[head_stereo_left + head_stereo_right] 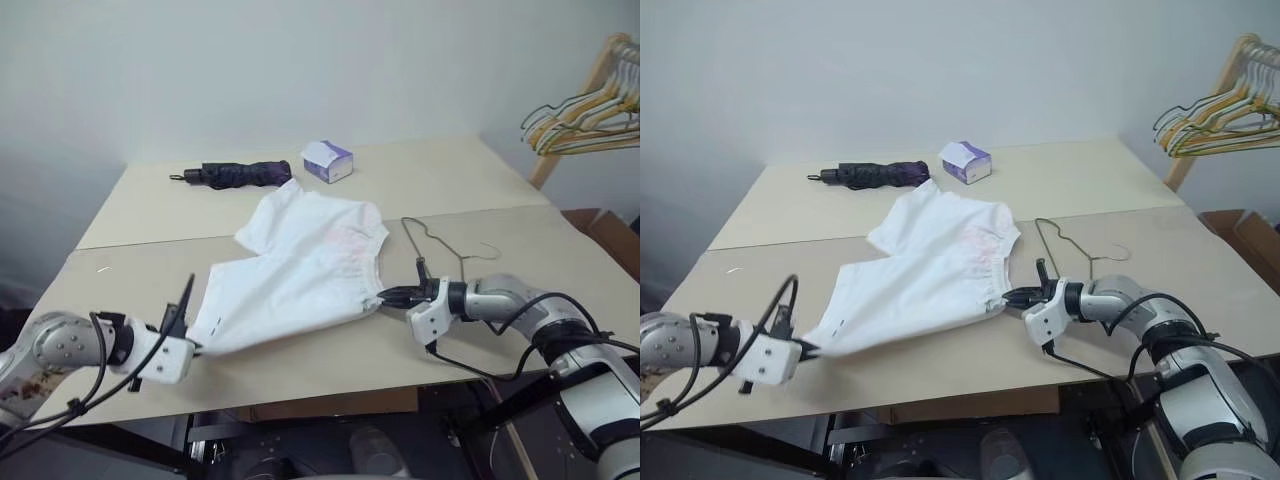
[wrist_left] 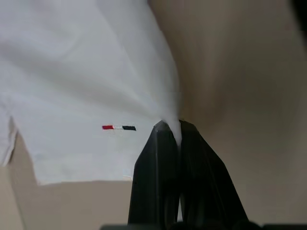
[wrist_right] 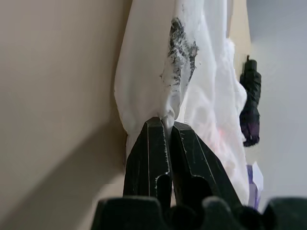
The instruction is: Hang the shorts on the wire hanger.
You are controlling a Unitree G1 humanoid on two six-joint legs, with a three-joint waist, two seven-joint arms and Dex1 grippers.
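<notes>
White shorts point(image 1: 300, 270) lie spread flat on the counter point(image 1: 480, 180). The left pincer point(image 1: 193, 349) pinches a leg hem corner. The right pincer point(image 1: 384, 296) pinches the stretchy waistband. The wire hanger point(image 1: 440, 245) lies flat just beside the waistband. The shorts look gripped but not hung yet. Next, I think they must be lifted over to the hanger.

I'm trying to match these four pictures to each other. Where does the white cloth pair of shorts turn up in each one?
Left eye view: the white cloth shorts lie mid-table, between both claws.
Right eye view: the same, a little further left.
Left wrist view: upper left, with a corner pinched in the black fingers.
Right wrist view: upper middle, with the waistband pinched.
Shared landmark: the beige tabletop.
</notes>
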